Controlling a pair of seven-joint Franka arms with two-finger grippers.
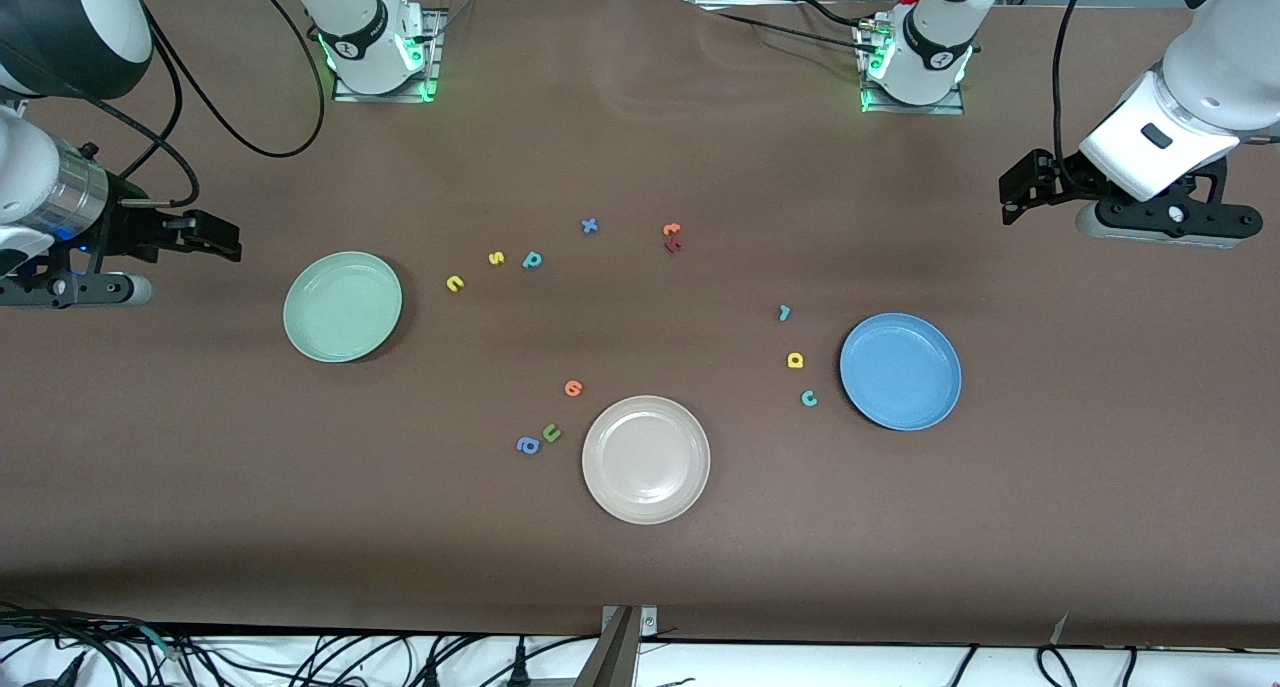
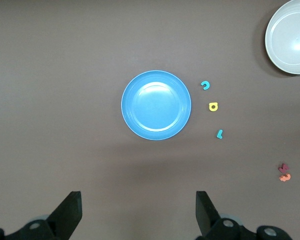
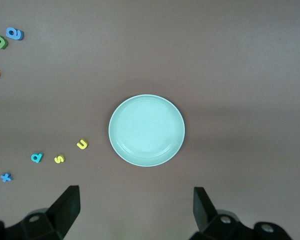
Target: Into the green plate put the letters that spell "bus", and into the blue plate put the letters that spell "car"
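The green plate (image 1: pixel 342 306) lies bare toward the right arm's end, with the yellow "u" (image 1: pixel 455 283), yellow "s" (image 1: pixel 496 258) and teal "b" (image 1: pixel 532 260) on the cloth beside it. Toward the left arm's end the blue plate (image 1: pixel 900 371) is bare too. Beside it lie the teal "r" (image 1: pixel 784 313), yellow "a" (image 1: pixel 795 360) and teal "c" (image 1: pixel 809 398). My right gripper (image 1: pixel 222 239) hangs open and holds nothing, off to the side of the green plate (image 3: pixel 146 130). My left gripper (image 1: pixel 1015 193) hangs open and holds nothing, off to the side of the blue plate (image 2: pixel 156 105).
A beige-white plate (image 1: pixel 646 459) sits nearest the front camera. Beside it lie an orange letter (image 1: pixel 573 388), an olive "u" (image 1: pixel 551 433) and a blue "a" (image 1: pixel 528 446). A blue "x" (image 1: pixel 589 226) and an orange and a red letter (image 1: pixel 672 238) lie mid-table.
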